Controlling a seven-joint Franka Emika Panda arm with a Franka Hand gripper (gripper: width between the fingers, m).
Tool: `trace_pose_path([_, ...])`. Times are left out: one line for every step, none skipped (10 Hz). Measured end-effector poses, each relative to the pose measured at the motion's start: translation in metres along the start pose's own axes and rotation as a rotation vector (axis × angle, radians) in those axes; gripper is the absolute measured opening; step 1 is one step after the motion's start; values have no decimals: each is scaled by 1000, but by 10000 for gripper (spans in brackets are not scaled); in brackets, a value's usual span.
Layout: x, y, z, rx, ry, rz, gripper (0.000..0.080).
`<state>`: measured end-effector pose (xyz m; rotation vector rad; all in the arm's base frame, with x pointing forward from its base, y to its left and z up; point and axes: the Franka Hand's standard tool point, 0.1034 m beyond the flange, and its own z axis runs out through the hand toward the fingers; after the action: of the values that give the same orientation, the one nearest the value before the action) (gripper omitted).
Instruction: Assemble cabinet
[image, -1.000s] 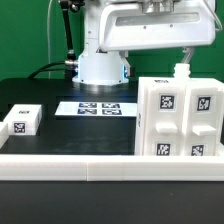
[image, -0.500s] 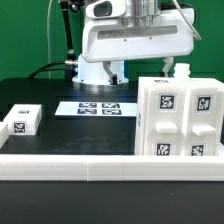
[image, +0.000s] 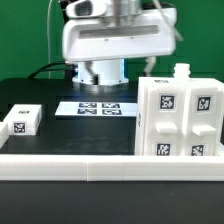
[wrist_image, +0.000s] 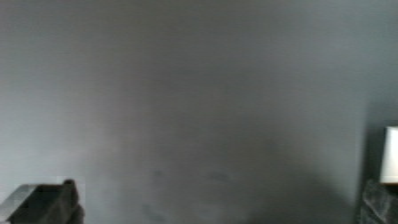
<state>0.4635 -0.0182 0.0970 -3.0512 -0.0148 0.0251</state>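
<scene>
The cabinet (image: 180, 118) is a big white box with black-and-white tags, standing at the exterior view's right, with a small white knob (image: 181, 71) on top. A small white tagged block (image: 21, 120) lies at the exterior view's left. My arm's white hand housing (image: 112, 38) hangs high over the middle of the table, left of the cabinet and apart from it. In the wrist view my gripper (wrist_image: 214, 198) is open, with one dark finger (wrist_image: 45, 200) at each side of the picture and only blurred grey surface between them. A white edge (wrist_image: 391, 150) shows at one side.
The marker board (image: 98, 107) lies flat on the black table in front of the robot base (image: 100, 72). A long white rail (image: 70, 163) runs along the table's near edge.
The hand has moved steadily toward the exterior view's left, away from the cabinet's top knob. The cabinet and the small block have not moved.
</scene>
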Motion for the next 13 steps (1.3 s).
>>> trace_pose_path([-10,21,3,-3,-9,-10,797])
trace_pose_path([-19,42,7,-12,-6,-14,797])
trace_pose_path([-27,61,13,-25,1,-29,797])
trace_pose_path([-35,83,19,-40,2,-26,797])
trace_pose_path([-39,100,25,-53,3,-22,797])
trace_pose_path([-43,118,30,-70,7,-27,797])
trace_pose_path([-45,133,33,-79,6,-33,797])
trace_pose_path([-47,147,33,-88,6,-28,797])
trace_pose_path([-47,160,33,-100,11,-24,797])
trace_pose_path([-49,168,35,-105,8,-26,797])
trace_pose_path([-50,173,37,-107,5,-21,797])
trace_pose_path([-49,176,39,-109,2,-19,797])
trace_pose_path([-50,175,42,-108,-4,-23,797])
